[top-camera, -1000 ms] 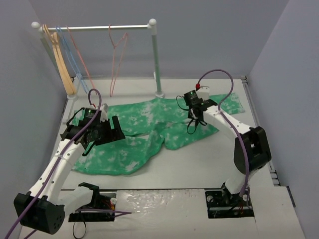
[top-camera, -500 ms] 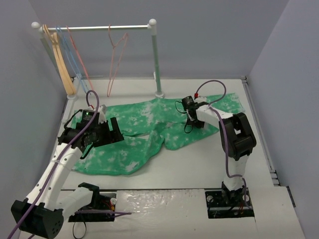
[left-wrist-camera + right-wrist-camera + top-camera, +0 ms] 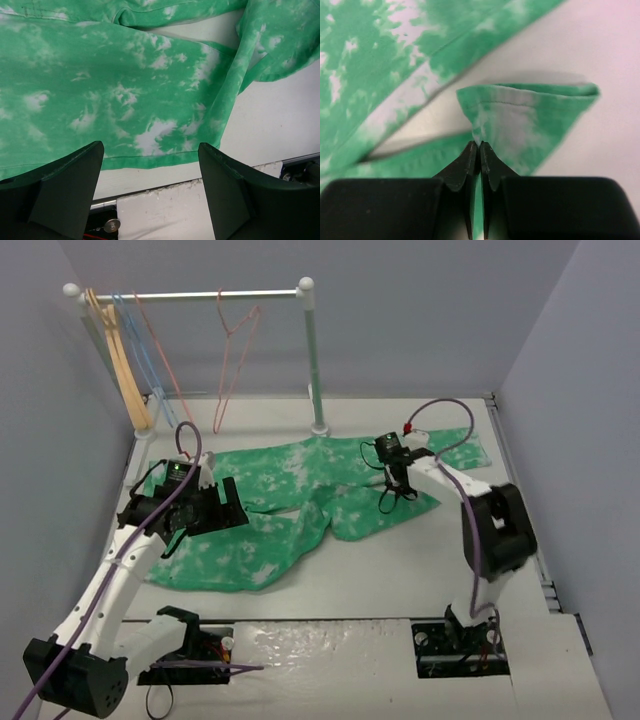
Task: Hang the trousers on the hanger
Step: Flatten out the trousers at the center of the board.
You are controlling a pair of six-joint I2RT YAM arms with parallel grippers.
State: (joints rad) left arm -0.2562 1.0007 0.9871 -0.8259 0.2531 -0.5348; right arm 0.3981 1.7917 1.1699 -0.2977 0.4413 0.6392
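The green tie-dye trousers (image 3: 290,475) lie spread flat across the table, legs toward the right. The thin pink hanger (image 3: 235,350) hangs on the rail at the back, apart from both arms. My left gripper (image 3: 190,515) hovers open over the near side of the trousers. In the left wrist view its jaws (image 3: 150,147) stand wide with nothing between them, the trousers (image 3: 100,85) below. My right gripper (image 3: 395,480) is down at the trousers' right end. In the right wrist view it (image 3: 480,145) is shut on a raised fold of the trousers (image 3: 520,115).
A white rail on a post (image 3: 313,360) stands at the back. At its left end hang a tan wooden hanger (image 3: 125,370), light blue wire hangers (image 3: 140,350) and another salmon wire one (image 3: 165,360). Grey walls close in left, right and behind. The table's front edge (image 3: 175,205) is near the left gripper.
My right gripper has closed on the cloth at the trousers' right end, and its arm has shifted. The left gripper has stayed open and barely moved.
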